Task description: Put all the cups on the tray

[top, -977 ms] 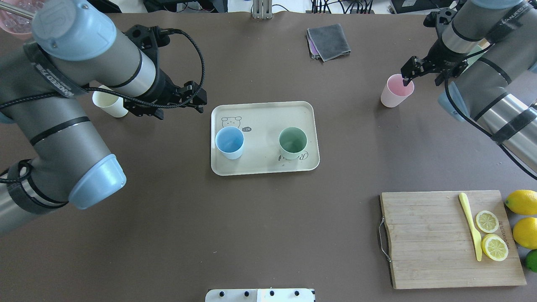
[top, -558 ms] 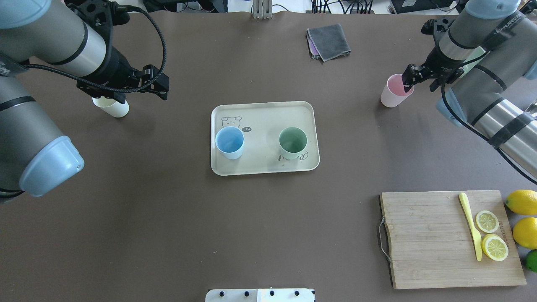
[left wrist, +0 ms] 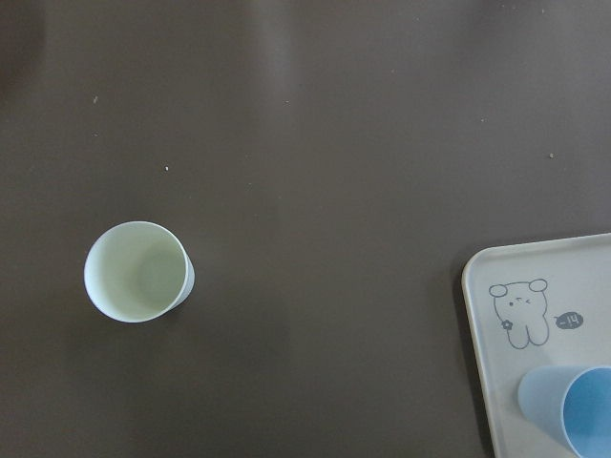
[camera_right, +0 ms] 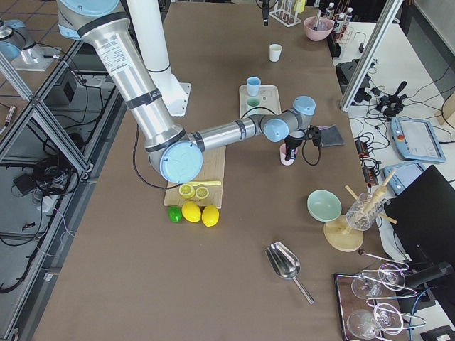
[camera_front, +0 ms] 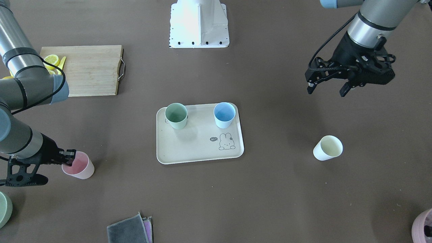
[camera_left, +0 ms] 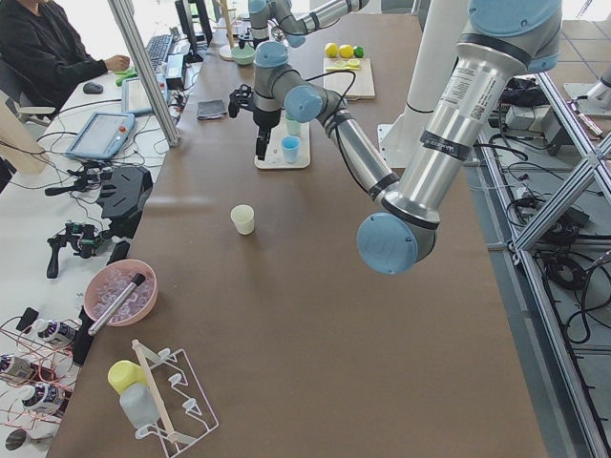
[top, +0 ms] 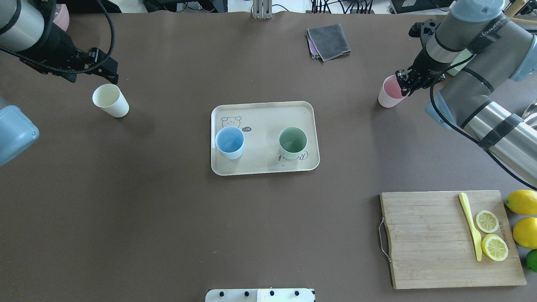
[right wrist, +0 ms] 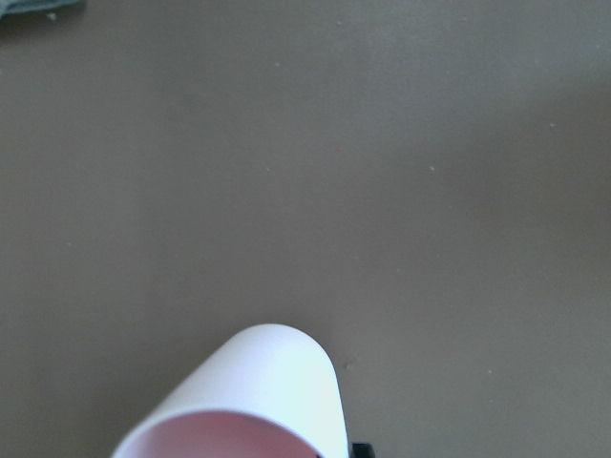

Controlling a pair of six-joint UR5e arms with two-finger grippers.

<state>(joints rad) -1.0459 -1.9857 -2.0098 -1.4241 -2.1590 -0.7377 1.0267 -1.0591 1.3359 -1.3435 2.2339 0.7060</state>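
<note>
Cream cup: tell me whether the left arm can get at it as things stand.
Probably yes. The cream cup stands upright on bare table, apart from the tray, and the left gripper hangs open nearby with nothing between them.

Overhead and front views face each other, sharing the tray (top: 264,137); side views look along the table (camera_left: 315,315); wrist cameras look down close.

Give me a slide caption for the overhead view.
Blue cup and green cup on the tray; right gripper at the pink cup, cream cup waiting.
</note>
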